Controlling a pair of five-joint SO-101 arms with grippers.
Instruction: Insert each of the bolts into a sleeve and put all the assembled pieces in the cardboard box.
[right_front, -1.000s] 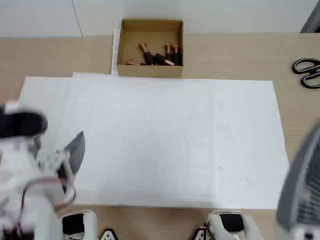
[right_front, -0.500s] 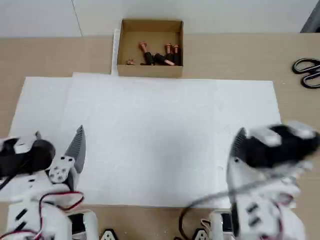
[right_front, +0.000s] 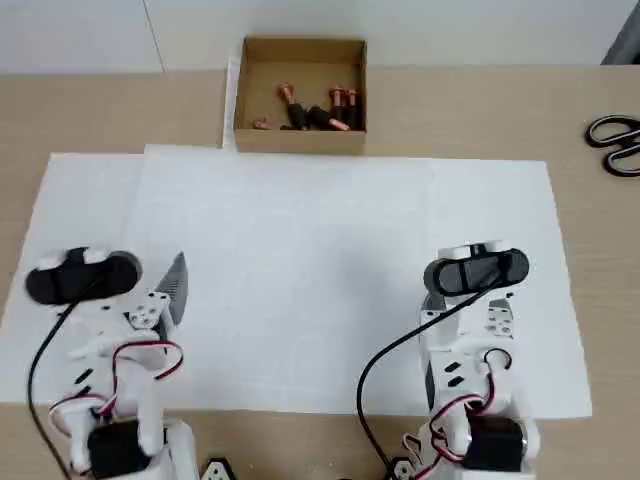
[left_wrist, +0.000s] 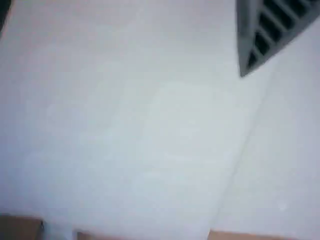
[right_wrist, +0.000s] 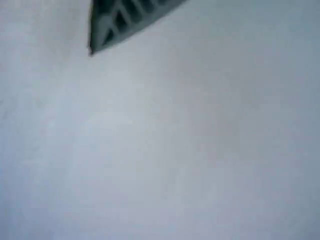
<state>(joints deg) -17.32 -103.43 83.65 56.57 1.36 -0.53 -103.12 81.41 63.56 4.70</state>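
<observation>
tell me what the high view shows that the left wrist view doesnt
High view adds: the cardboard box at the far side of the table, with bolt-and-sleeve pieces lying inside it, the scissors near the table's right edge, and the right arm over the white sheet.

Left wrist view adds: a close look at the ribbed grey surface of the left gripper.

Both share: the white sheet, a strip of bare wooden table beside it, and the left gripper above the sheet.
</observation>
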